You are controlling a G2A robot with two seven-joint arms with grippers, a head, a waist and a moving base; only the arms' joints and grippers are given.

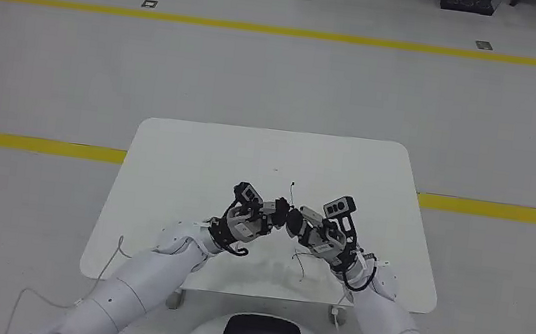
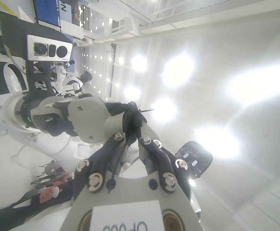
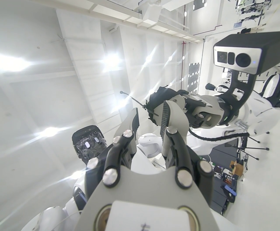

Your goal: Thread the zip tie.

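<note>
Above table [image 1: 198, 159] centre | left fingers [image 2: 151, 132] clamp zip tie [image 3: 133, 100] | right fingers [image 3: 172, 122] parted beside it

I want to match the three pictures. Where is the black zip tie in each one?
Top view: the zip tie is a thin black line at the picture's middle, sticking out from the left pincer.
Left wrist view: the zip tie tip sticks out past the shut left pincer.
Right wrist view: the zip tie runs into the left pincer, beyond the open right pincer.
Shared landmark: the left pincer that holds it.
</note>
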